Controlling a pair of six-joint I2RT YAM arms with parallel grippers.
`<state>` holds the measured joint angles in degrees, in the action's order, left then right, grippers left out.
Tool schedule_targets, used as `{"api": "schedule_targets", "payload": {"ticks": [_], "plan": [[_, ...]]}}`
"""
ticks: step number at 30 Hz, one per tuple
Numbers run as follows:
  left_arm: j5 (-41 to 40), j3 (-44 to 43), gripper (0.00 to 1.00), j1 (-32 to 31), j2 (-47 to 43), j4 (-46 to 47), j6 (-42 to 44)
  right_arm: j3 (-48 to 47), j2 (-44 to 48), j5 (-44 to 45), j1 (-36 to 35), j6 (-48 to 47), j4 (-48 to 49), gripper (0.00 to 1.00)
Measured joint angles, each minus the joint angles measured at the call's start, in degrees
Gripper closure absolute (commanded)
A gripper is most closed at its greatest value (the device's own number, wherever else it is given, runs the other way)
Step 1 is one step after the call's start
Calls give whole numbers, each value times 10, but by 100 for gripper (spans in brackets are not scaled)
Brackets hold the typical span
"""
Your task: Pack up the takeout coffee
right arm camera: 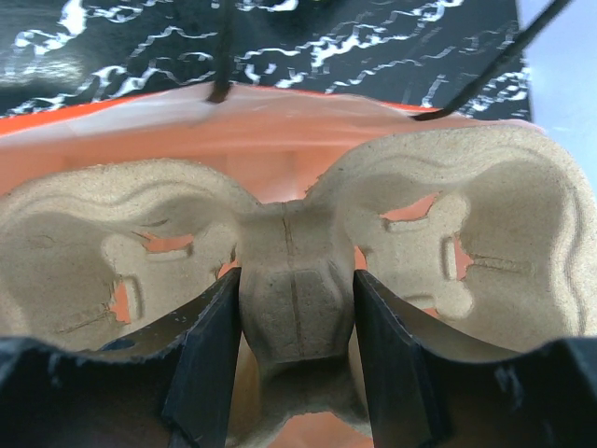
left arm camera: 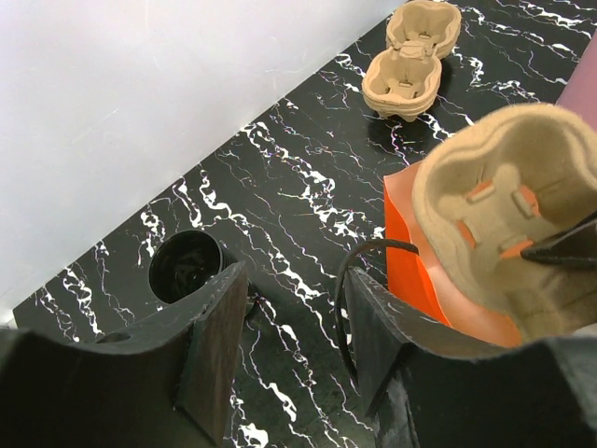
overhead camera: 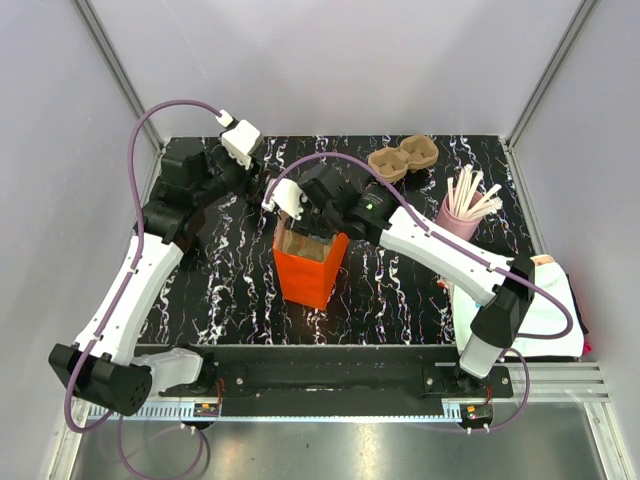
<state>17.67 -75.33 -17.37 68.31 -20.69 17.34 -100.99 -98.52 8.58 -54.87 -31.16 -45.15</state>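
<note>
The black marbled worktop (overhead camera: pixel 400 300) carries an orange paper bag (overhead camera: pixel 312 275) standing open near its middle. Over the bag's mouth, the right gripper (right arm camera: pixel 297 280) is closed partway on the central bridge of a two-cup pulp tray (right arm camera: pixel 550 280), which looks to be going in first. The left gripper (left arm camera: pixel 298 280) hangs half-open with nothing in it. The takeout coffee (left arm camera: pixel 187 266) stands near the worktop's far left edge, not yet packed, so that step is left to do.

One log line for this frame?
left end effector open; right end effector grips tray at bag mouth; cup on table, unpacked
</note>
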Motion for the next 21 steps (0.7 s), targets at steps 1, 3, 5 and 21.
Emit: {"api": "schedule_targets", "payload": {"ticks": [1,3,5,21], "plan": [[0,0,48,0,0,0,0,0,0,-6,1,2,-2,45],[0,0,48,0,-1,2,0,-2,-2,-24,5,9,-13,45],[0,0,49,0,-1,2,0,-10,-7,-37,10,15,-24,45],[-1,9,52,0,-4,7,0,-70,-43,-108,24,60,-111,45]]}}
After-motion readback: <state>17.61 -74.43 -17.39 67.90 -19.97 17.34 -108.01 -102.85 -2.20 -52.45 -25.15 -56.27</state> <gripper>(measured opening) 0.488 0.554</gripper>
